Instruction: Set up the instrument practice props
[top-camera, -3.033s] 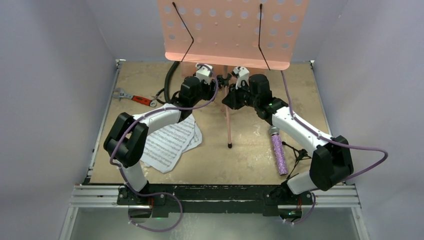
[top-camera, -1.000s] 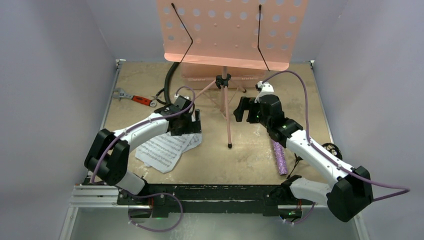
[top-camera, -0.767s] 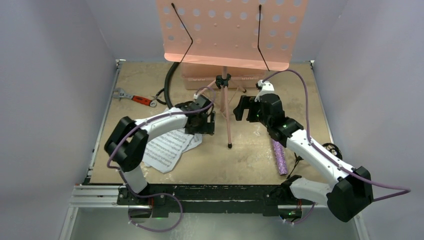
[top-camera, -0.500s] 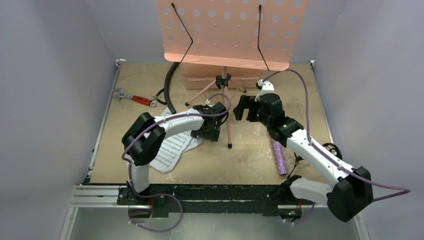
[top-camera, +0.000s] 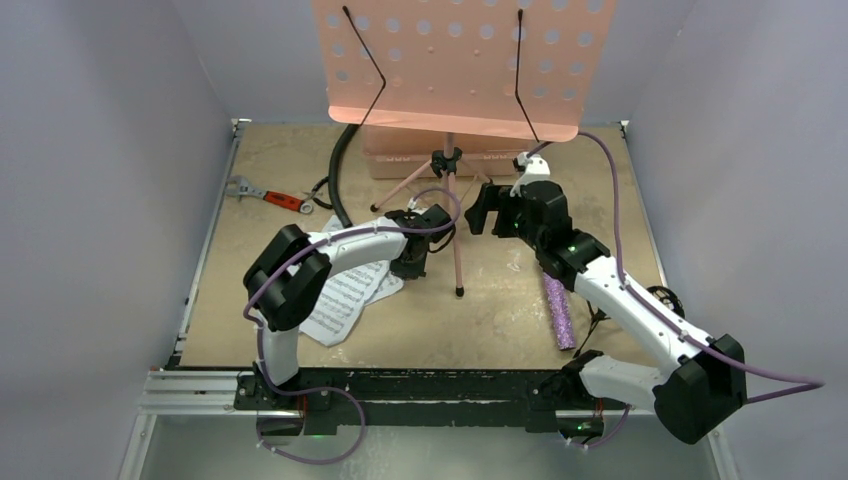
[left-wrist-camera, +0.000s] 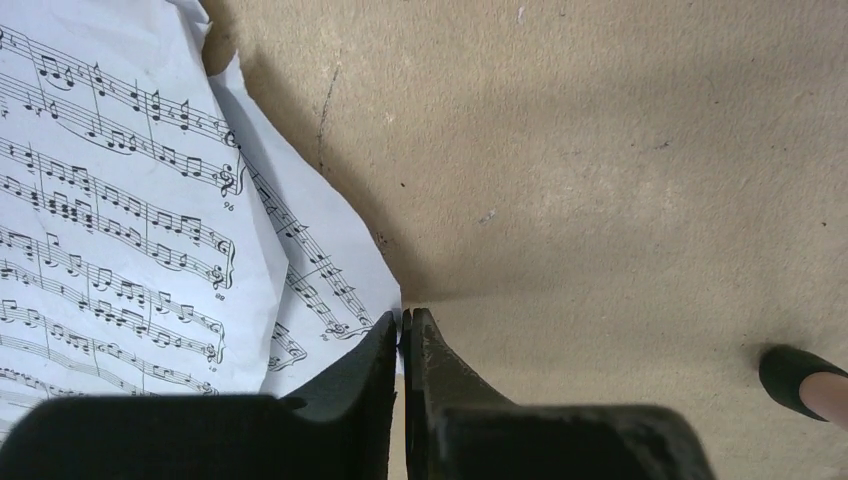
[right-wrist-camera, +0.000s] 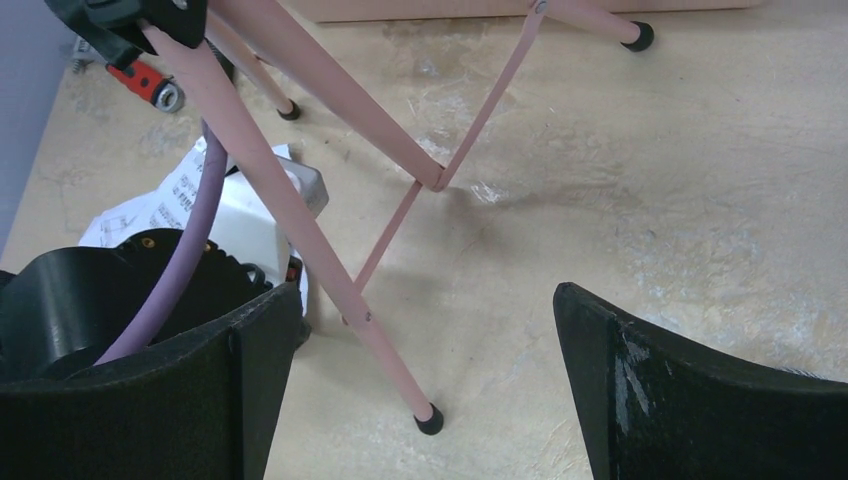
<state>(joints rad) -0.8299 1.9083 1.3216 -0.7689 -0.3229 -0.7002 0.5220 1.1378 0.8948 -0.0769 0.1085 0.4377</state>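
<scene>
The pink perforated music stand (top-camera: 455, 60) stands upright at the back on tripod legs, with its front foot (top-camera: 459, 292) at mid-table. White sheet-music pages (top-camera: 335, 295) lie flat on the left. My left gripper (top-camera: 410, 266) sits at their right corner. In the left wrist view its jaws (left-wrist-camera: 403, 325) are shut on the tip of a page (left-wrist-camera: 330, 270), with the stand's foot (left-wrist-camera: 800, 378) off to the right. My right gripper (top-camera: 480, 213) hangs open beside the stand's legs, and its wrist view (right-wrist-camera: 422, 292) looks down on the front leg (right-wrist-camera: 300, 220). The purple microphone (top-camera: 558, 312) lies at the right beside a small black tripod (top-camera: 600, 305).
A red-handled wrench (top-camera: 268, 195) lies at the left edge. A pink box (top-camera: 400, 160) sits under the stand's desk at the back, with a black hose (top-camera: 338, 165) curving beside it. Grey walls close in the table on three sides.
My left gripper came down toward the front to the pages' right corner and closed there. The right arm opened and shifted only slightly toward the back.
</scene>
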